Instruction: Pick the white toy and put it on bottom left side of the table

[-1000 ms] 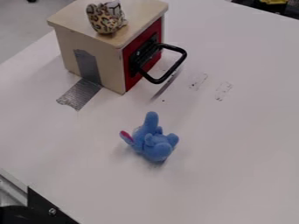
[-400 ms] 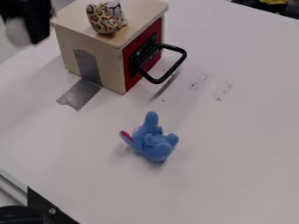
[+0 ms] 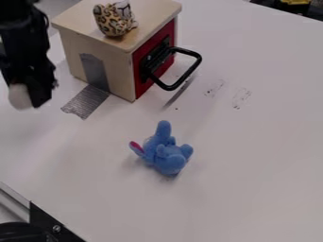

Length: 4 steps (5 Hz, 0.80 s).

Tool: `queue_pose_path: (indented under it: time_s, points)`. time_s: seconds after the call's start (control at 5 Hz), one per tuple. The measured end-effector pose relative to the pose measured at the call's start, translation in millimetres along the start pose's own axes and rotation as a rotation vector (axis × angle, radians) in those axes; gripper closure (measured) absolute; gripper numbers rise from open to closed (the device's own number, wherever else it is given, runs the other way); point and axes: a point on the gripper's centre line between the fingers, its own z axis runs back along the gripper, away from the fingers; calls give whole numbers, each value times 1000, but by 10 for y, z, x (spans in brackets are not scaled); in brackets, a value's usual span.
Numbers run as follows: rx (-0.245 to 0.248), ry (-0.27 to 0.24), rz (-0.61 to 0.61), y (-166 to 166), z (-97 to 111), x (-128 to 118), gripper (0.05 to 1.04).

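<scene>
At the upper left, the black gripper (image 3: 29,97) hangs over the white table (image 3: 252,156), left of the wooden box. It is shut on the white toy (image 3: 20,97), a pale rounded thing at its lower end, partly hidden by the black finger. The toy appears to be held above the table's left part.
A wooden box (image 3: 116,66) with a red door and black handle stands at the upper left; a leopard-print toy (image 3: 114,20) sits on it. A blue plush toy (image 3: 168,153) lies mid-table. A metal rail (image 3: 14,202) edges the lower left.
The arm has come into view from the top left. Since the previous frame, the gripper and the white toy have moved down the view, along the box's left side.
</scene>
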Motion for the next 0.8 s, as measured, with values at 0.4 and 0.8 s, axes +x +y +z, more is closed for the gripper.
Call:
queue_pose_path:
  time_s: [0.4, 0.8]
  points:
    - [46, 51, -58, -56, -144, 4, 156]
    - [64, -12, -68, -98, 218, -77, 84]
